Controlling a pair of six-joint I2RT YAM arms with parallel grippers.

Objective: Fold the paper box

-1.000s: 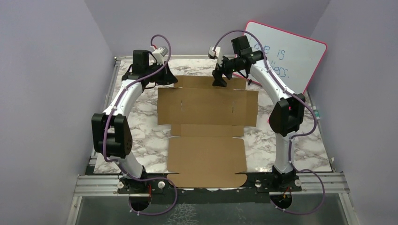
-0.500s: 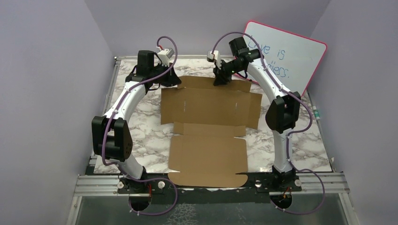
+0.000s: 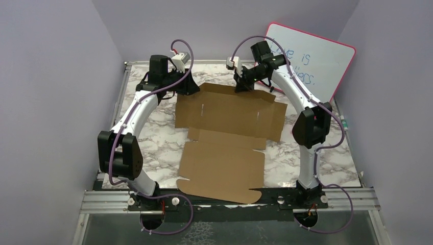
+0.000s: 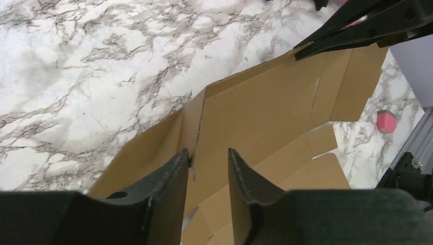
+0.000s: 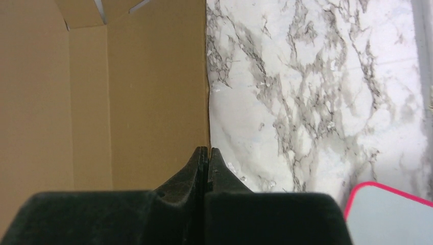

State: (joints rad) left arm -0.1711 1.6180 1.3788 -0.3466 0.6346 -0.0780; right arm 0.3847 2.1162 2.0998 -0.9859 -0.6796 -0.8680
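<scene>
Your right tool (image 5: 207, 152) pinches the paper box's (image 3: 224, 127) raised far edge; your left tool (image 4: 208, 155) gapes above its corner.

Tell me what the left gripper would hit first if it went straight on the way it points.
The cardboard sheet: the left gripper points right at its brown panel, which looks close ahead, though depth is unclear.

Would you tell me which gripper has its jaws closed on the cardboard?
The right gripper, pinching the cardboard edge; the left gripper has its jaws apart.
</scene>
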